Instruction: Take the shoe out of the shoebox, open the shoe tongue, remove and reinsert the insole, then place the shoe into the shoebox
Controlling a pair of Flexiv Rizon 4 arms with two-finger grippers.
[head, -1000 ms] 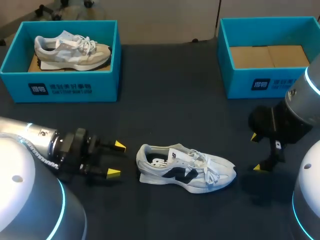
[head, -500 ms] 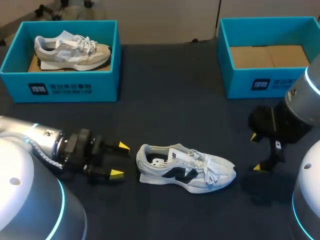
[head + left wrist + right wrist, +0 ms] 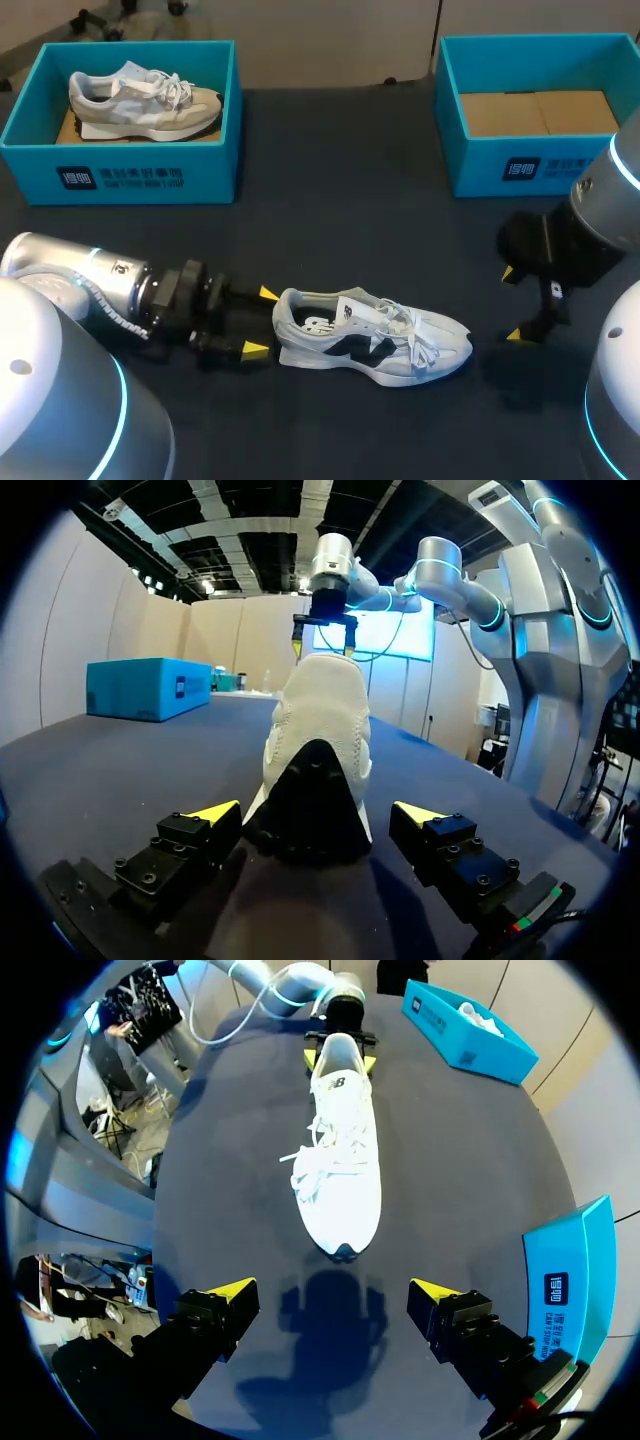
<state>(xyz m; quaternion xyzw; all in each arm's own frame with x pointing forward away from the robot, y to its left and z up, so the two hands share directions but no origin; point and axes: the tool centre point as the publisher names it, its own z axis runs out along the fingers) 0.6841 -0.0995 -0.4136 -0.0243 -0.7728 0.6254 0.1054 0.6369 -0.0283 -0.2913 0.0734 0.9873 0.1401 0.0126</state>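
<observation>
One second carried my left gripper [image 3: 260, 322], spread wide, up to the heel of the shoe [image 3: 370, 340]; my right gripper [image 3: 513, 304] stayed wide beyond the toe. Heel grasp seemed next.

Dark table [image 3: 340, 200], white shoe [image 3: 375, 338] centre-front, left shoebox [image 3: 120, 176], right shoebox [image 3: 520, 168] at back

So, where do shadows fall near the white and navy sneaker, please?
Right wrist view: the right gripper throws a dark shadow on the black table, just short of the white and navy sneaker. Head view: a fainter patch beneath that gripper. Left wrist view: shade under the heel.
</observation>
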